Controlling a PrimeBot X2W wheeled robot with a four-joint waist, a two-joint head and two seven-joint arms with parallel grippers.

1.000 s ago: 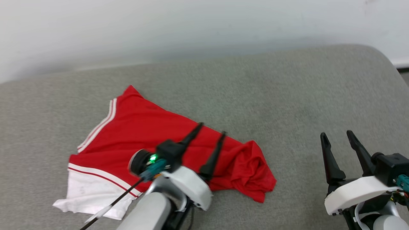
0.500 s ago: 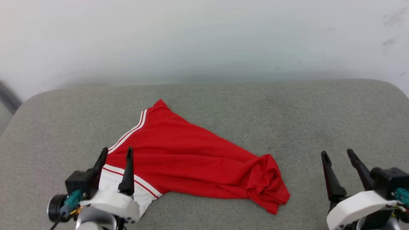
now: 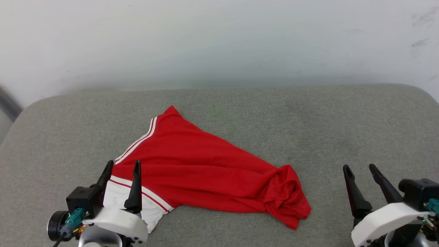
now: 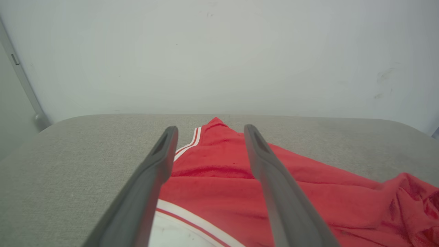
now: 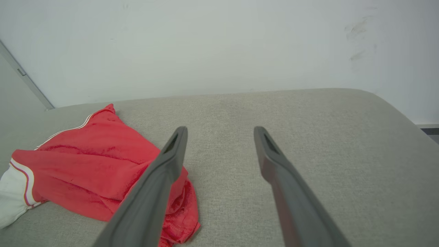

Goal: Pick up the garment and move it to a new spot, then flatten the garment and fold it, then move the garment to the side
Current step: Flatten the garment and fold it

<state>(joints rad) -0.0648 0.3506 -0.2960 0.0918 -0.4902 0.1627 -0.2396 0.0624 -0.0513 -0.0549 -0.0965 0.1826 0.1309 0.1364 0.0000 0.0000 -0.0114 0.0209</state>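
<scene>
The garment (image 3: 205, 171) is a red jersey with a white sleeve and red-white striped trim, lying loosely folded on the grey cushion, its right end bunched up. Its print is hidden. My left gripper (image 3: 123, 165) stands open at the lower left, its fingers over the white sleeve end with nothing between them. In the left wrist view the garment (image 4: 219, 178) lies under and beyond the spread left gripper (image 4: 209, 128). Off to the right, my right gripper (image 3: 358, 168) is open above bare cushion, well clear of the cloth. The right wrist view has the garment (image 5: 85, 157) left of the right gripper (image 5: 219, 129).
The grey upholstered cushion (image 3: 325, 130) spans the scene, with rounded corners and bare fabric to the right of and behind the jersey. A pale wall (image 3: 219, 41) rises right behind it. A grey strip (image 3: 8, 103) runs down the far left edge.
My left gripper drew back from over the jersey's middle to its white sleeve end at lower left. The head camera tilted up and shifted. The jersey lies as it did.
</scene>
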